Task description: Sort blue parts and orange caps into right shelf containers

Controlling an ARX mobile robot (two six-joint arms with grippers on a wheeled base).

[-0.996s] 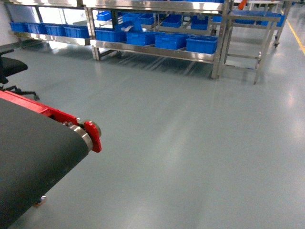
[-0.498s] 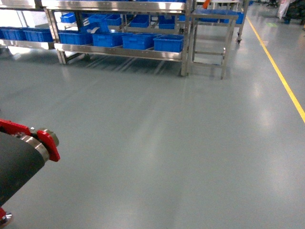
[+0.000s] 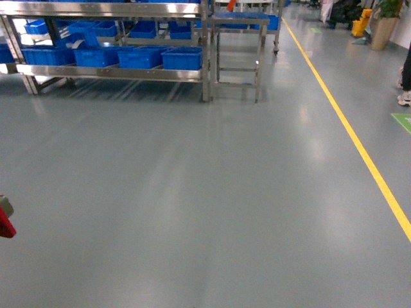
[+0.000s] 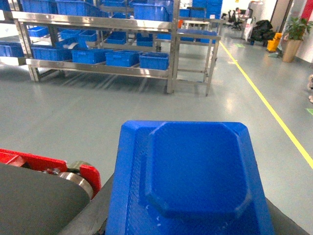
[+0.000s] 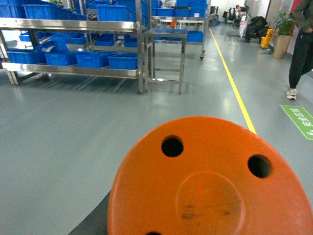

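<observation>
Two loads ride: blue part [image 4: 188, 176] left, orange cap [image 5: 210, 181] right, grip unseen; shelf [image 3: 109, 70] at eleven o'clock; jolts could shake either loose.

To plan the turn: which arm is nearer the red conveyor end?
Left, likely: red conveyor end lies beside its blue part; right arm's view, with the orange cap, shows none.

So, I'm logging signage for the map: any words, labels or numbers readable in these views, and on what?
Green floor sign: white characters, too blurred to read.
Green floor mark: nothing legible.
Crates, shelf, orange cap, blue part: no text visible.
</observation>
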